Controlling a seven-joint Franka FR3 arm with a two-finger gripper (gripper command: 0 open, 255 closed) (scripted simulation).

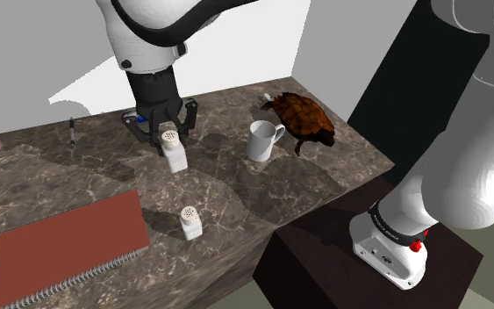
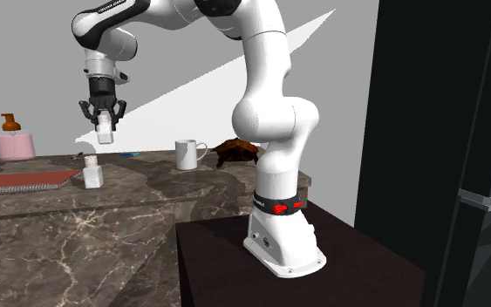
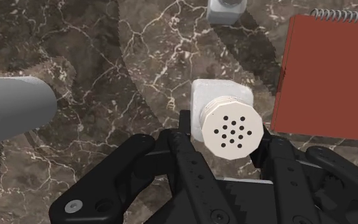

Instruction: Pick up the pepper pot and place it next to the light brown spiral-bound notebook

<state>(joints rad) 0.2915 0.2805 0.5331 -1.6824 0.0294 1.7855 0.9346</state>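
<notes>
The black gripper (image 1: pixel 169 139) pinches one white pepper pot (image 1: pixel 176 158). A second pot (image 1: pixel 190 223) stands by the one red-brown notebook (image 1: pixel 69 241). One mug (image 1: pixel 261 140) too.

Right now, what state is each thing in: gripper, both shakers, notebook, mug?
gripper: shut on the pepper pot
pepper pot: held, lifted off the table
second shaker: upright on the table, near the notebook's corner, not held
notebook: closed, lying flat
mug: upright on the table
</notes>
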